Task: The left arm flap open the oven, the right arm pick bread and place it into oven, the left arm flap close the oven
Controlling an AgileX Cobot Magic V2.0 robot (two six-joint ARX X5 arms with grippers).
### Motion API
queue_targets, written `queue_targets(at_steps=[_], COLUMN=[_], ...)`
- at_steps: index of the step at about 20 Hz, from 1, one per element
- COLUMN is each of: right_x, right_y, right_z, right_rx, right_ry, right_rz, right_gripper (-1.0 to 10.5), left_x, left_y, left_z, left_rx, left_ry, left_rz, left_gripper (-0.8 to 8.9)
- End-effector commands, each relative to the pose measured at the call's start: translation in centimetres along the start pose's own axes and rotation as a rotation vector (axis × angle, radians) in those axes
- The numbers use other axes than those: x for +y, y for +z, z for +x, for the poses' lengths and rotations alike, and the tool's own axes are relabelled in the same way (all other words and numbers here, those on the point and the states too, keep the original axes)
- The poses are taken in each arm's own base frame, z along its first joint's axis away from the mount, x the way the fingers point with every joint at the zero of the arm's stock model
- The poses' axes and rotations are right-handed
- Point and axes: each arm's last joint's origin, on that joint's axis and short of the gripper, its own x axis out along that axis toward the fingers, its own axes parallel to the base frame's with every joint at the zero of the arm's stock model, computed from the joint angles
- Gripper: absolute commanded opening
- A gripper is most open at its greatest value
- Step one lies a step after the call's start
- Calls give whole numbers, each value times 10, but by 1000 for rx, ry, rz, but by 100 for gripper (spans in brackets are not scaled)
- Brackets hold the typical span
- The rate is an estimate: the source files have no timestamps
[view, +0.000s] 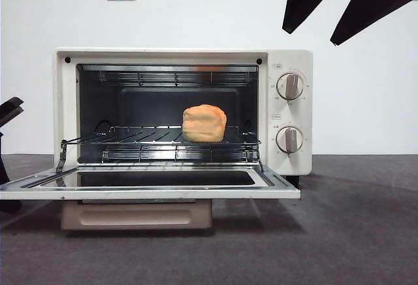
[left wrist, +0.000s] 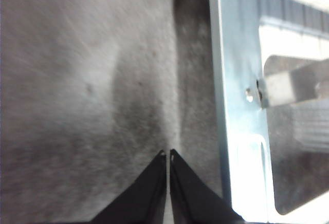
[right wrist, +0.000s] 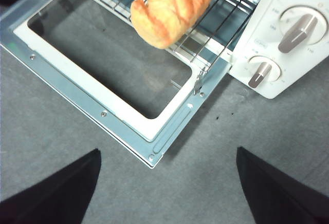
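Golden bread (view: 204,123) lies on the wire rack (view: 140,136) inside the oven (view: 287,112), door (view: 150,184) flapped down. Right gripper (right wrist: 167,188) hangs empty, jaws wide; left gripper (left wrist: 168,154) pinched together beside the door.

Left pincer (left wrist: 168,154): hanging low over the grey surface (left wrist: 87,90), jaws pressed together tip to tip, holding nothing.
Left arm: showing only as a black tip at the front view's left edge (view: 9,112).
Right pincer (right wrist: 167,183): hovering high, jaws spread wide apart, gripping nothing.
Right arm: appearing as two dark wedges at the front view's top right corner (view: 349,0).
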Motion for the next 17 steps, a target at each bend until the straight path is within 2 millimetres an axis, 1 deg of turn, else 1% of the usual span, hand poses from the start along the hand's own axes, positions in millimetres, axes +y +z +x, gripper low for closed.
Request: queue_targets(at_steps=[1, 10, 17], right_x=[2, 2, 2], right_y=[3, 3, 3], right_z=[-1, -1, -1], right_rx=[-14, -15, -15], right_ry=[8, 6, 6], right_rz=[-8, -8, 0], right_gripper=[419, 419, 419], left_x=[1, -1, 2], left_y=[0, -1, 14], left_z=[5, 6, -1], left_rx=[16, 49, -47], left_ry=[-50, -214, -333], left_rz=[7, -34, -82], left_gripper=[15, 15, 15])
